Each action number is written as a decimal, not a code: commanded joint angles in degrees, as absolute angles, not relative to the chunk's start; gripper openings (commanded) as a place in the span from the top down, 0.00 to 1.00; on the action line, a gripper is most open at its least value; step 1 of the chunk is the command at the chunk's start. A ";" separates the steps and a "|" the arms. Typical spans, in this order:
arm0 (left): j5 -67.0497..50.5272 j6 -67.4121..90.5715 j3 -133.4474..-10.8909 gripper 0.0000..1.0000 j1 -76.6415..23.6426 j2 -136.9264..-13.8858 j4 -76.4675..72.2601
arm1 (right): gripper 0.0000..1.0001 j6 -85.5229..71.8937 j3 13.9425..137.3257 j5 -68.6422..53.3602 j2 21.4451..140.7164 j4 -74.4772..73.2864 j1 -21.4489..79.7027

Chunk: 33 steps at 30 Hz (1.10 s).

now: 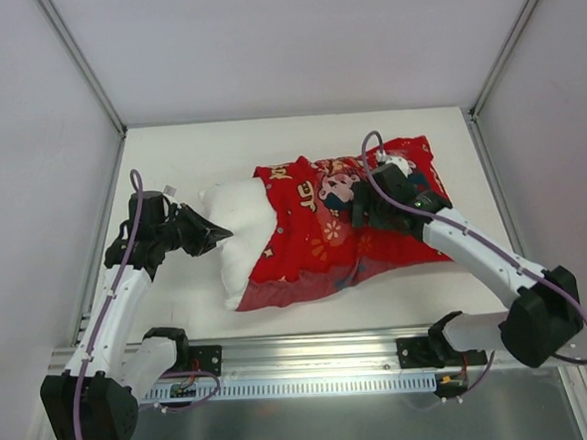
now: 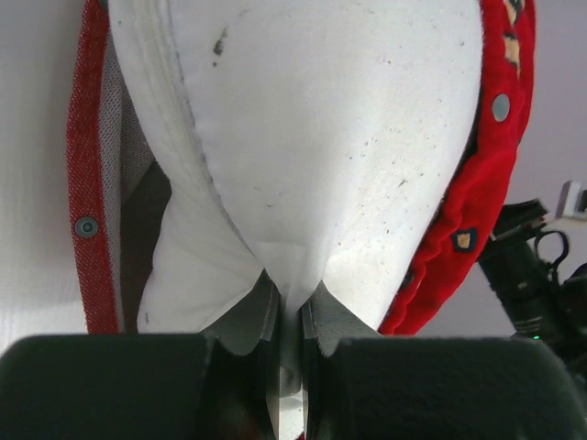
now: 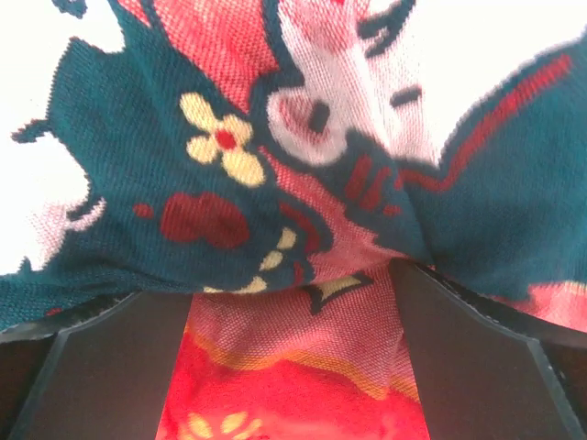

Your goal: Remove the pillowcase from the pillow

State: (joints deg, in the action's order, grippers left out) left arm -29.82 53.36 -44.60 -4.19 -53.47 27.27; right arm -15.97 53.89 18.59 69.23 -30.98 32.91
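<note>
Left wrist view and top external view both show the left gripper point(image 2: 289, 312), jaws pinching the middle of the left end of the white pillow point(image 2: 321, 137). Overhead, it lies half out of the red pillowcase point(image 1: 354, 226) on the surface point(image 1: 200, 151), with the right gripper point(image 3: 293, 302) jaws spread over the print.

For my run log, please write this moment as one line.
left gripper: shut on middle of pillow's left end | right gripper: open, fingers astride pillowcase fabric | pillow: left end out of pillowcase
</note>
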 commanded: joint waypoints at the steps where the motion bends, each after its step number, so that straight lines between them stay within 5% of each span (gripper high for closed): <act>1: -29.27 53.79 -44.91 1.00 -3.96 -51.24 23.64 | 0.05 -9.58 63.94 18.55 76.54 -33.81 31.20; 10: -29.44 53.96 -46.14 1.00 -4.39 -52.56 23.73 | 0.04 -19.48 67.33 18.72 62.76 -37.53 50.60; 18: -28.83 54.49 -46.84 1.00 -4.83 -51.50 23.73 | 0.04 -26.80 74.60 24.87 75.02 -37.53 71.69; 22: -29.44 54.41 -47.55 1.00 -5.01 -51.24 23.73 | 0.02 -27.16 76.20 25.31 80.76 -36.39 72.86; 25: -29.44 53.53 -48.60 1.00 -5.01 -50.72 23.91 | 0.22 -26.72 75.33 26.28 82.70 -36.04 72.25; 28: -29.35 52.30 -51.05 1.00 -5.01 -51.06 25.13 | 0.86 -27.77 72.00 26.28 81.05 -36.12 70.76; 30: -29.09 51.68 -52.29 1.00 -4.92 -51.50 25.84 | 0.98 -28.47 69.27 27.42 78.24 -36.12 69.53; 33: -30.05 49.84 -55.10 1.00 -4.14 -53.34 27.77 | 0.99 -29.09 62.77 30.05 70.77 -37.61 66.90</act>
State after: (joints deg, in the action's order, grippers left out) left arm -28.25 51.94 -49.60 -4.54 -53.21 29.47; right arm -27.42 66.98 25.19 78.61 -34.89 69.43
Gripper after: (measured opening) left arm 0.048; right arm 0.040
